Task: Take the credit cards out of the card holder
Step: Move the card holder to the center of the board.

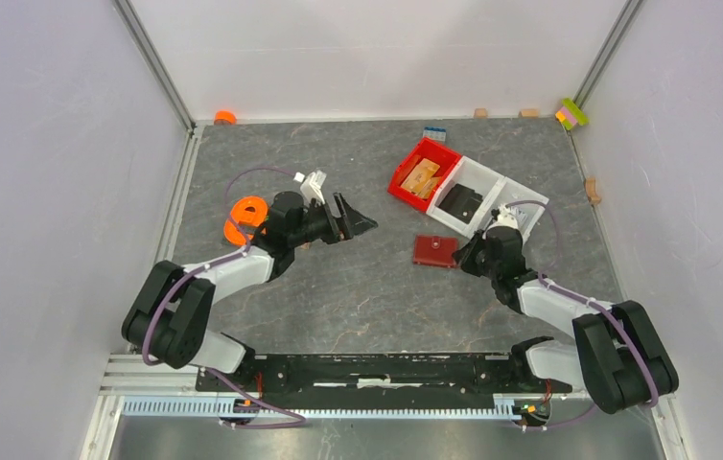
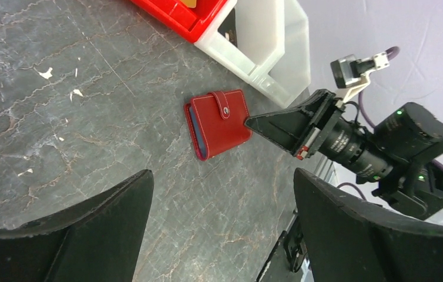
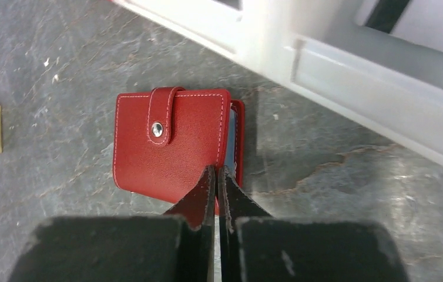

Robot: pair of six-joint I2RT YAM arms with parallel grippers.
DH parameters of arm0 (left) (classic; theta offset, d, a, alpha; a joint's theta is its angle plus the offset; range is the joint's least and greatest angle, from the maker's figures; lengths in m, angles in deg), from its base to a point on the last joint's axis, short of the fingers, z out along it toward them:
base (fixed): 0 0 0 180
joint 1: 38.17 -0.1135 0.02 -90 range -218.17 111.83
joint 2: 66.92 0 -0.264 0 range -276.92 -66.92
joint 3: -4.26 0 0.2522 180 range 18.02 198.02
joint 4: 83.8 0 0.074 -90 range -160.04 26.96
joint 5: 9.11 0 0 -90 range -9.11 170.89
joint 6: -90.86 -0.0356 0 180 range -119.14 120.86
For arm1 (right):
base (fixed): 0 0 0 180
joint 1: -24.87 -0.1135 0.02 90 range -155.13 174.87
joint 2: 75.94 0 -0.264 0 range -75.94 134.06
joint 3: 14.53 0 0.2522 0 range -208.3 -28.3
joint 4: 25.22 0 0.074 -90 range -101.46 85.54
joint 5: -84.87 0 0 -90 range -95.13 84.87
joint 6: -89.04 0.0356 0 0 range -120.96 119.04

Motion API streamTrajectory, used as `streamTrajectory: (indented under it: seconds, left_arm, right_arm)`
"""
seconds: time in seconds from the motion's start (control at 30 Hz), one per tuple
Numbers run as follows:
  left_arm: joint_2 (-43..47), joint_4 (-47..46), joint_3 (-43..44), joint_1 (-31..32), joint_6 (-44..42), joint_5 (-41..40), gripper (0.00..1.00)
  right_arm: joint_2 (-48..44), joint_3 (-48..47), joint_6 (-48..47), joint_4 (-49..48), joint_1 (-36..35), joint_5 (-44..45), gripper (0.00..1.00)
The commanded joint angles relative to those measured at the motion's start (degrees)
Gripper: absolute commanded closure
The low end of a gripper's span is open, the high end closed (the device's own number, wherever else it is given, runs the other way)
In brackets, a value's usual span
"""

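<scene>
- The card holder point(image 1: 433, 251) lies flat on the desk point(image 1: 338, 297), closed, its strap fastened by 1 snap.
- Light blue edges of the credit cards point(image 3: 232, 138) show between the holder's 2 covers, still inside it.
- The right gripper point(image 3: 216, 174) is clenched, its fingers pressed together, with the tips at the holder's open edge. Whether they pinch a cover I cannot tell.
- The left gripper point(image 1: 358, 222) is released, its jaws spread wide, hanging above the desk well apart from the holder on its left side.
- A white bin point(image 1: 506, 185) stands just beyond the holder.
- A red bin point(image 1: 402, 178) touches the white one on its left side.
</scene>
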Motion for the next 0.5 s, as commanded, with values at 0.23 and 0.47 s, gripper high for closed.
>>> streamTrajectory:
  seconds: [0.23, 0.47]
  left_arm:
    - [-10.7, 17.4, 12.7, 6.0, -11.2, -0.6, 0.06]
    - [-17.1, 22.4, 17.9, 7.6, -12.0, 3.3, 0.14]
  right_arm:
    - [2.9, -3.9, -7.3, -6.5, -6.8, -10.1, 0.95]
    - [3.3, -6.9, -10.4, -2.5, -8.9, -7.4, 0.69]
